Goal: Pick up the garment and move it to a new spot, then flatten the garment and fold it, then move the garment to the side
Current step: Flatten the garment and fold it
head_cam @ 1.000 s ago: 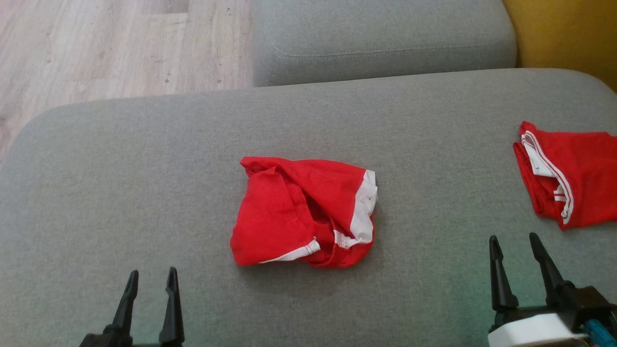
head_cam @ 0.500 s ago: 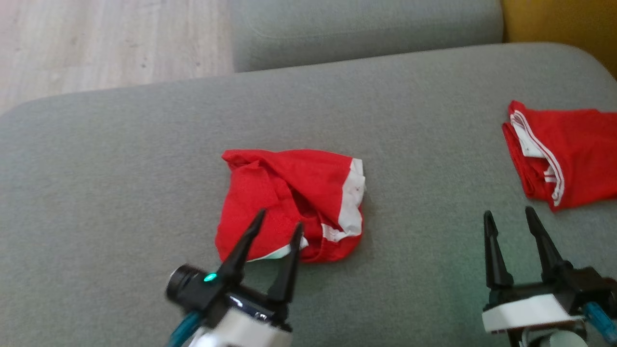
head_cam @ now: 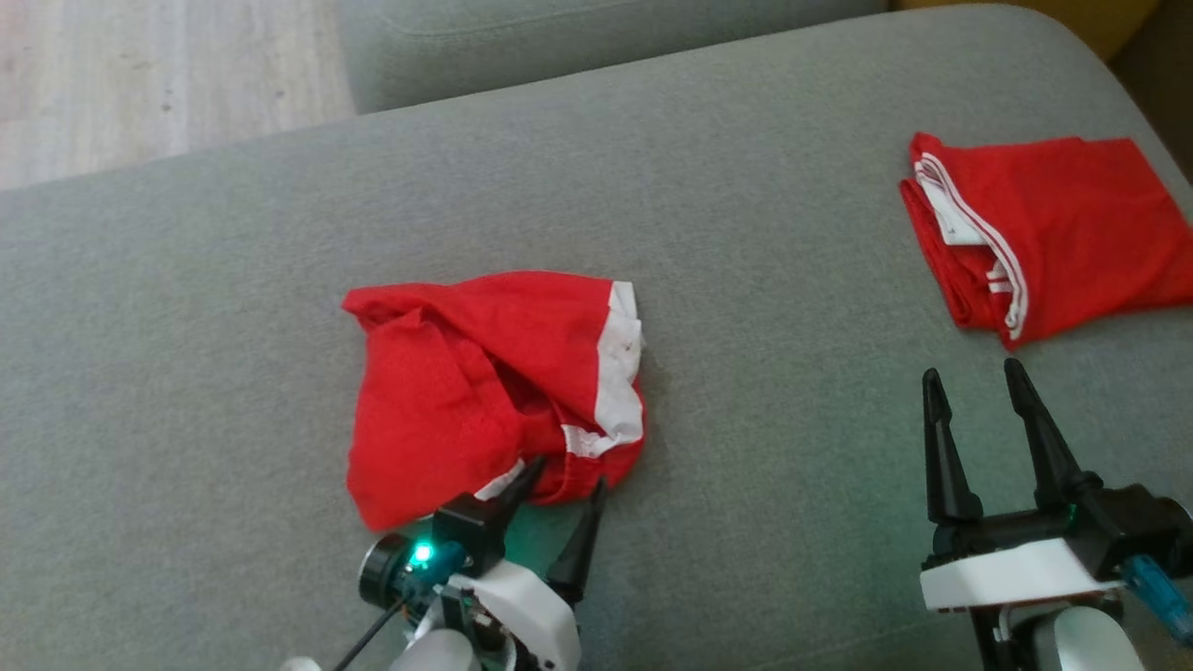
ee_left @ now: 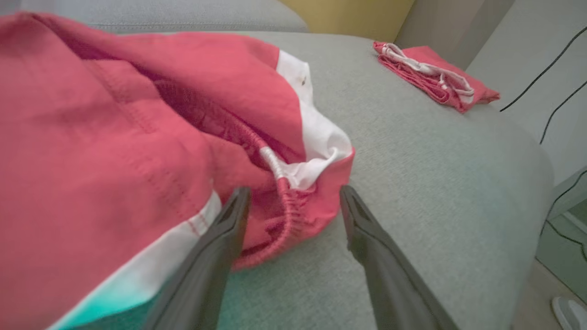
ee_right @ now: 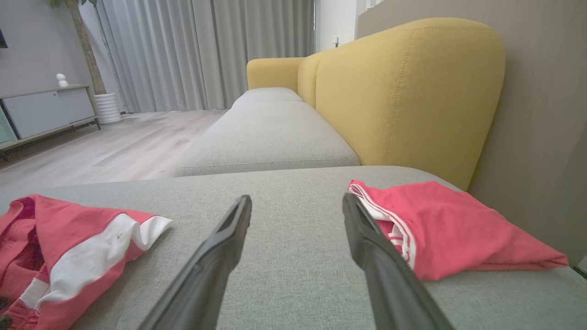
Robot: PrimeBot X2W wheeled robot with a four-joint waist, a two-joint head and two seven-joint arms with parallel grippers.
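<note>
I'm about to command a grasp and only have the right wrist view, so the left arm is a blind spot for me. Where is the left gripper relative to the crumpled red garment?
Observer: The left gripper sits at the near edge of the crumpled garment, jaws open, gripping nothing yet.
Operator: What is between its fingers?
Observer: In the left wrist view, the gathered elastic waistband lines up between the fingertips, just ahead of them.
Operator: Is there room on its left for a new spot?
Observer: The head view shows bare grey cushion on the garment's left.
</note>
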